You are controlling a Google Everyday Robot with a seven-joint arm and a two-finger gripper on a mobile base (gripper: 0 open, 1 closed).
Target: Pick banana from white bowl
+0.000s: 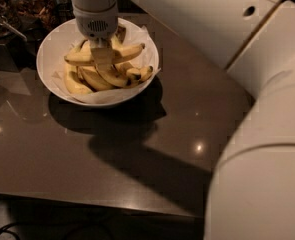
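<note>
The white bowl [49, 44] with its crinkled paper lining stands at the back left of the dark table. It holds several yellow bananas. The long, gently curved banana [129, 50] lies across the top of the pile. My gripper [103, 59] reaches straight down from the white arm into the middle of the bowl, right at that banana, and covers its middle part. Shorter black-tipped bananas [137, 74] lie under and beside it.
The dark brown table [137, 149] stretches in front of and to the right of the bowl. Dark containers with snacks [32, 6] stand behind the bowl at the back left. My large white arm [267, 134] fills the right side of the view.
</note>
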